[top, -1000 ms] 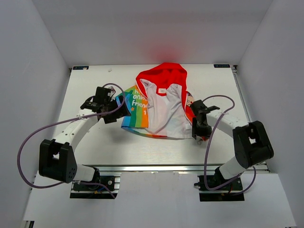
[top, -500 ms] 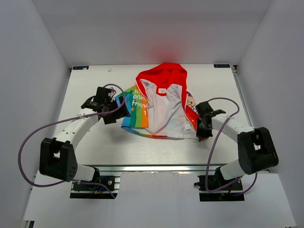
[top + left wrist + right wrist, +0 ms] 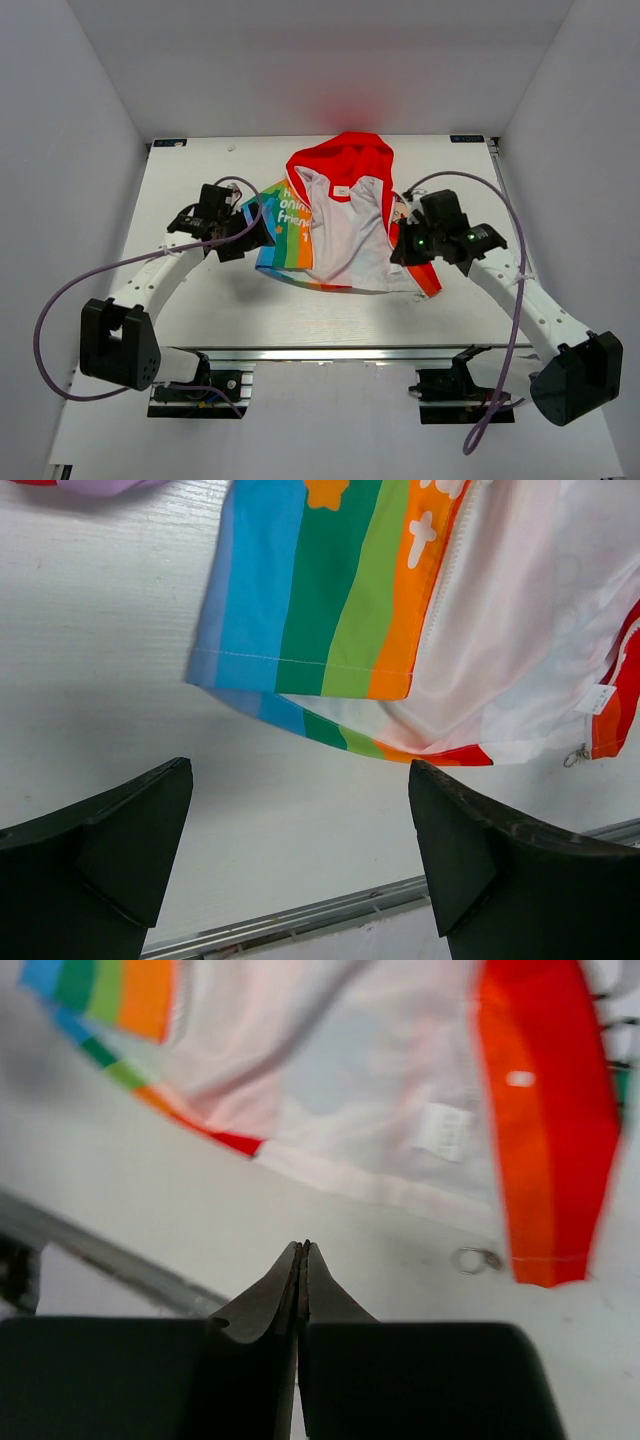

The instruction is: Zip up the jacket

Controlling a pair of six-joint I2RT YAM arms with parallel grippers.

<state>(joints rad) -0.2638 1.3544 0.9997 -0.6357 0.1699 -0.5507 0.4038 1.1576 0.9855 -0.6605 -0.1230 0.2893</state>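
The left claw [image 3: 300, 780] hangs wide open and empty, near the rainbow hem of the jacket [image 3: 340, 225]. The jacket lies unzipped, white lining up, at the middle of the surface [image 3: 190, 180]. The wrist views show its metal zip pull [image 3: 478, 1258], which rests on the surface beside the red edge. The right claw [image 3: 302, 1252] is pinched closed on nothing.

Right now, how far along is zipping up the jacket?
Nothing is zipped: the jacket lies open, white lining up. In hand, nothing; the left gripper hovers open by the rainbow hem, the right gripper is shut and empty near the zipper pull. Joining the two front edges and the whole zip run remain.
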